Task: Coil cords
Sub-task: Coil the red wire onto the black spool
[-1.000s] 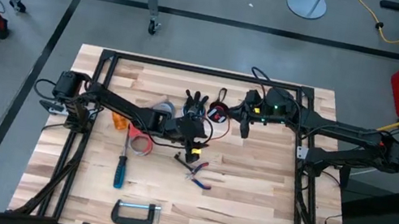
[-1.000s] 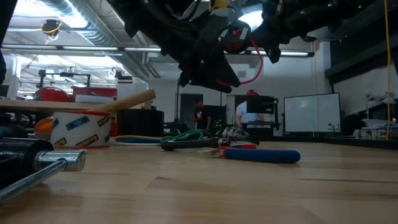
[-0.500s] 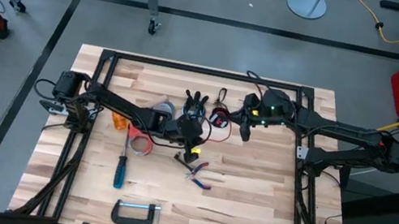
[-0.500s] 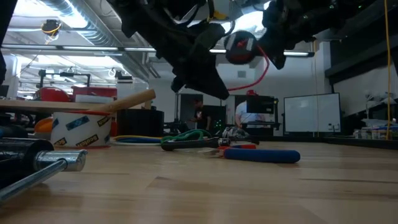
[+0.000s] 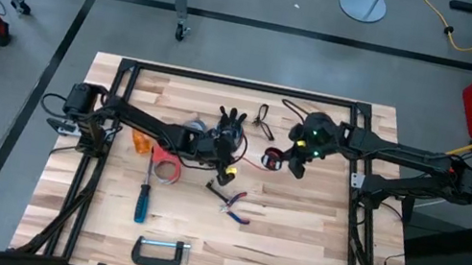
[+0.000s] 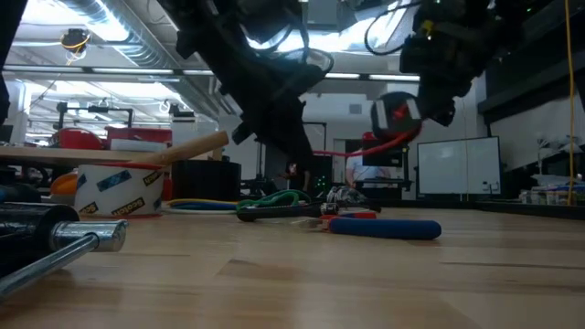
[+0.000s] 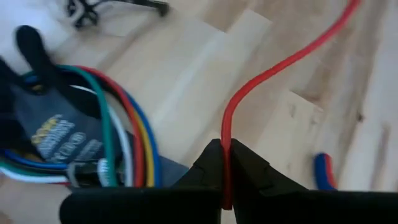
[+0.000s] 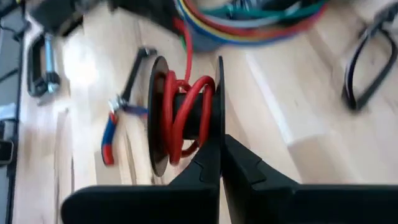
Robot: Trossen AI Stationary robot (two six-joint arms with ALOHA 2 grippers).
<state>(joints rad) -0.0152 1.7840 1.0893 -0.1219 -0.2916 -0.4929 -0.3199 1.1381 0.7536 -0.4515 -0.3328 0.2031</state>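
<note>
A black spool (image 8: 186, 115) wound with red cord hangs above the table's middle, with my right gripper (image 8: 221, 142) shut on it. The red cord (image 6: 352, 146) runs from the spool in a shallow curve to my left gripper (image 7: 225, 148), which is shut on it just left of the spool (image 5: 275, 159) in the high view. A thin black cord loop (image 5: 264, 118) lies on the wood farther back. My left gripper pinches the red cord (image 7: 225, 134) between its two fingers, slanting down from the table's left. The cord rises out of the fingertips, bends and runs off toward the spool, clear of the table. My right gripper pinches the edge of one spool flange (image 8: 219, 127) between its two fingers, slanting down from the table's right. The spool is lifted clear of the table, its axis about level, with the red cord trailing from it.
A black glove (image 5: 231, 124), a bundle of coloured wires (image 7: 118, 134) and a tape roll (image 5: 193, 130) lie under the left arm. Pliers (image 5: 233, 205), a blue screwdriver (image 5: 143, 202) and a C-clamp (image 5: 161, 253) lie nearer the front edge.
My left gripper has sunk a little, rolled and shut on the red cord. My right gripper has tipped downward and carried the spool down and toward the table's right and near edges, away from the left gripper, drawing the cord out between them.
</note>
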